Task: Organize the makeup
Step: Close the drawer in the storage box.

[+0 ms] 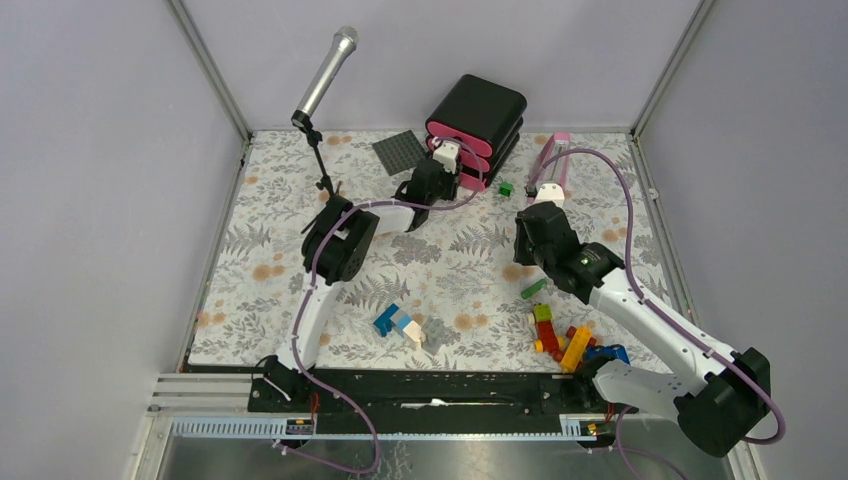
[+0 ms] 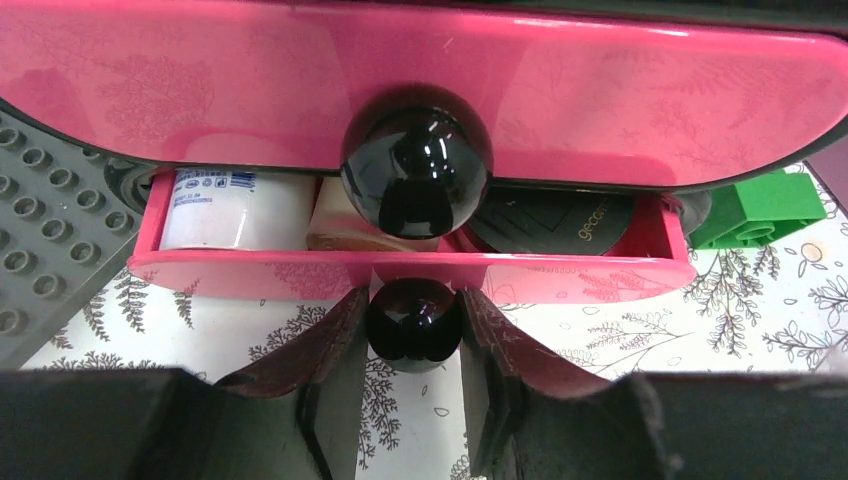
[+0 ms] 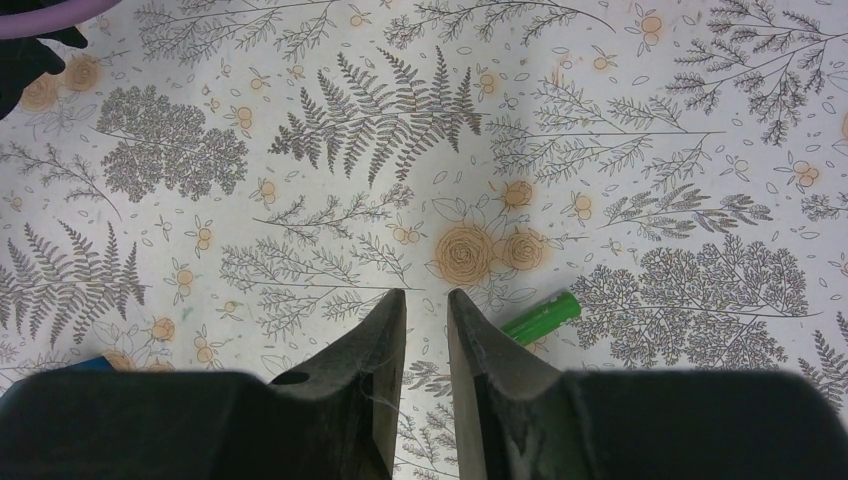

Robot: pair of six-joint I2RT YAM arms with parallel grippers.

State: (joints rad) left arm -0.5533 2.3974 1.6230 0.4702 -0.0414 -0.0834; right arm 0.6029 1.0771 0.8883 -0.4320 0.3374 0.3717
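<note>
left gripper (image 2: 413,312) clamped on bottom knob (image 2: 413,328) | white tube (image 2: 225,208), black compact (image 2: 560,222) lay inside open pink drawer (image 2: 300,272) | right gripper (image 3: 425,312) narrowly apart, empty | shutting seemingly remained

I see the drawer unit (image 1: 478,108) at far middle of the table (image 1: 460,262). Its bottom drawer (image 2: 250,275) is out: tube (image 2: 235,208) left, compact (image 2: 555,220) right inside. My left gripper (image 2: 412,312) sits on its knob (image 2: 412,328). Near right: brick pile (image 1: 560,338).

Left arm (image 1: 340,245) stretched out to far edge of table (image 1: 250,300), left gripper (image 2: 413,300) down low, jaws clamped on little black knob (image 2: 413,328). Right arm (image 1: 640,305) bent over right side, right gripper (image 3: 425,295) pointing down, jaws barely apart, nothing between.
</note>
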